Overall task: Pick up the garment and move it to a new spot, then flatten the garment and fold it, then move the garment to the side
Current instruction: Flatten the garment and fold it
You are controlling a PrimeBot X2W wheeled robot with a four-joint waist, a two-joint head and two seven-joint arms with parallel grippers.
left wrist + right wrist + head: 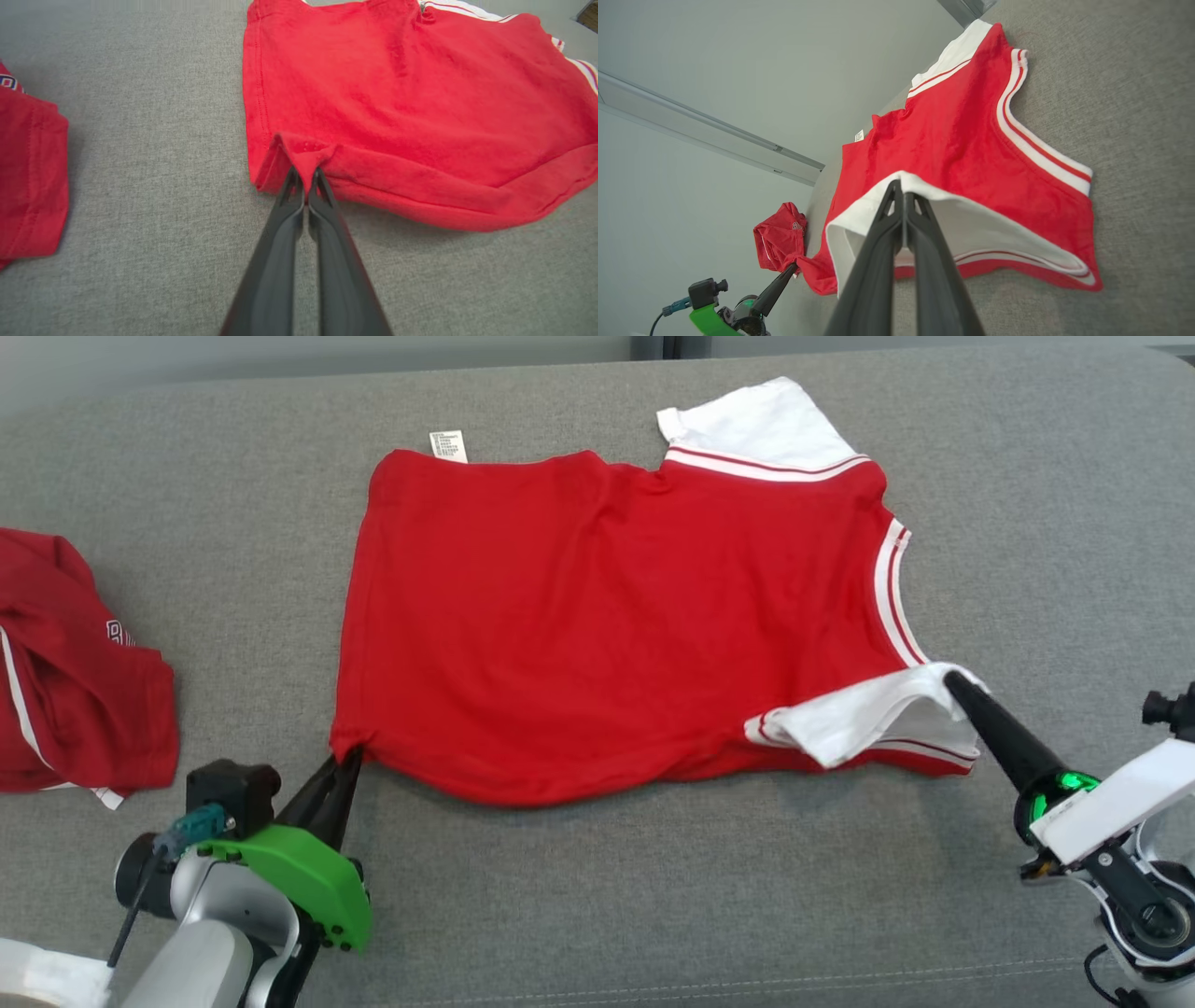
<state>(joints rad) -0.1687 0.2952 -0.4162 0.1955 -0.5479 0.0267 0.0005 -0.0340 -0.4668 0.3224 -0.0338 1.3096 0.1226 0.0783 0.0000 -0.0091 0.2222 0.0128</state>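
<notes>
Grey cushion (653, 896): red shirt (607, 635), crumpled red garment (75, 681).

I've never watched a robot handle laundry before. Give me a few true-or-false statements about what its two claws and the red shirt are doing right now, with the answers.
1. The left gripper is shut on a corner of the red shirt. True.
2. The right gripper hangs open above the shirt. False: it is shut on the white sleeve nearest the robot.
3. A second red garment lies off to the robot's left, apart from the shirt. True.
4. The shirt is folded into a small square. False: it lies spread out on the grey cushion.
5. A white label sticks out at the shirt's far edge. True.
</notes>
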